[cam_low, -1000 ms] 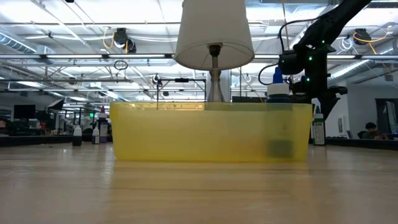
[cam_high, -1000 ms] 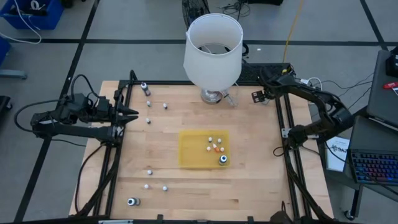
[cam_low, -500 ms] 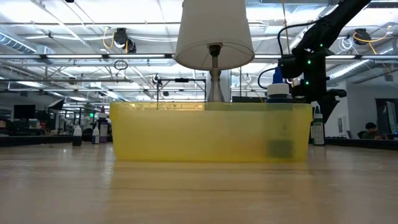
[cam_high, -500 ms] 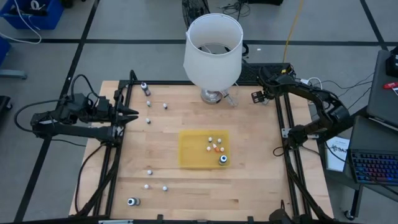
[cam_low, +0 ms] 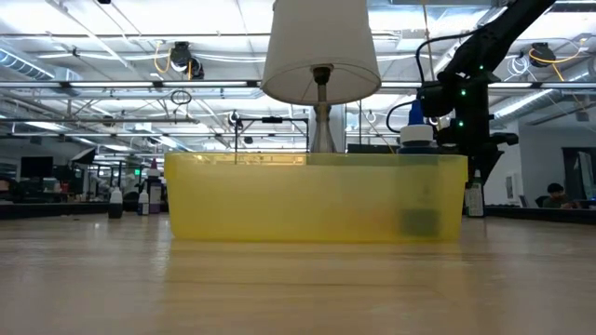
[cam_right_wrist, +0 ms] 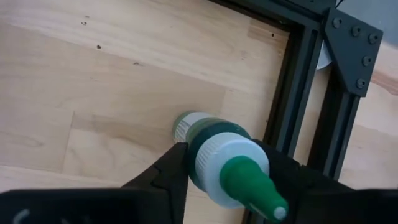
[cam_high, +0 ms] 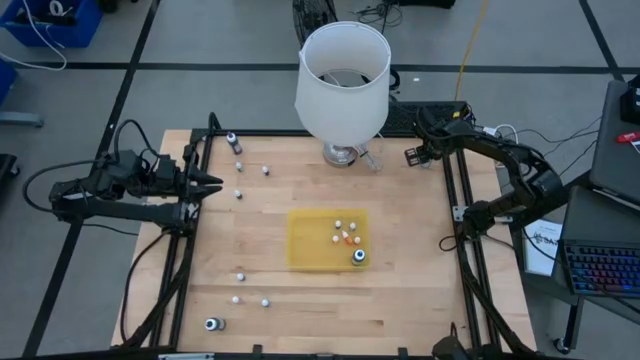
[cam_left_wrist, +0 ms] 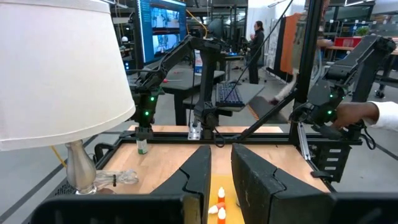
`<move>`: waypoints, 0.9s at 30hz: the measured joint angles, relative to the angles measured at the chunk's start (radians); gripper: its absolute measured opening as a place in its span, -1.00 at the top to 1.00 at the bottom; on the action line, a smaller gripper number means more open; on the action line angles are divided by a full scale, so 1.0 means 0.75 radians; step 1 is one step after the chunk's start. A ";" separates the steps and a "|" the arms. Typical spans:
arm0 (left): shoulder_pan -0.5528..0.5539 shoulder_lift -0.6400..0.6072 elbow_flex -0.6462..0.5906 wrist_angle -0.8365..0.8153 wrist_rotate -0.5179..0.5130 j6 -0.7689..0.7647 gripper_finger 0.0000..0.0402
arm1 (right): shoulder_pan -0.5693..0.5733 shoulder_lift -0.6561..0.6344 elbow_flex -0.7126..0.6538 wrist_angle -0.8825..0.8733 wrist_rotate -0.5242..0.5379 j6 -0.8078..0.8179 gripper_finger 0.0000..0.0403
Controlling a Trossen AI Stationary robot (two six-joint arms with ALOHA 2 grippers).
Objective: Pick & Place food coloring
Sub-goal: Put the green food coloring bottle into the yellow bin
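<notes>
A green-capped bottle [cam_right_wrist: 217,152] is clamped between the right gripper's [cam_right_wrist: 227,165] fingers at the table's [cam_high: 420,260] far right corner, beside the frame rail [cam_right_wrist: 298,93]. Other bottles [cam_high: 347,238] lie in the yellow tray [cam_high: 305,245] and scattered [cam_high: 238,195] on the wood. The left gripper [cam_high: 210,185] is held slightly open at the left edge

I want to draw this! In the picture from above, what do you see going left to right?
Left gripper → small dark bottle → yellow tray → white lampshade → right gripper, fingers around a green-capped bottle.
</notes>
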 joint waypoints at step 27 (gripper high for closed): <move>0.000 0.000 0.000 0.000 0.000 0.000 0.67 | 1.097 -0.581 -0.016 0.068 -0.063 0.218 0.34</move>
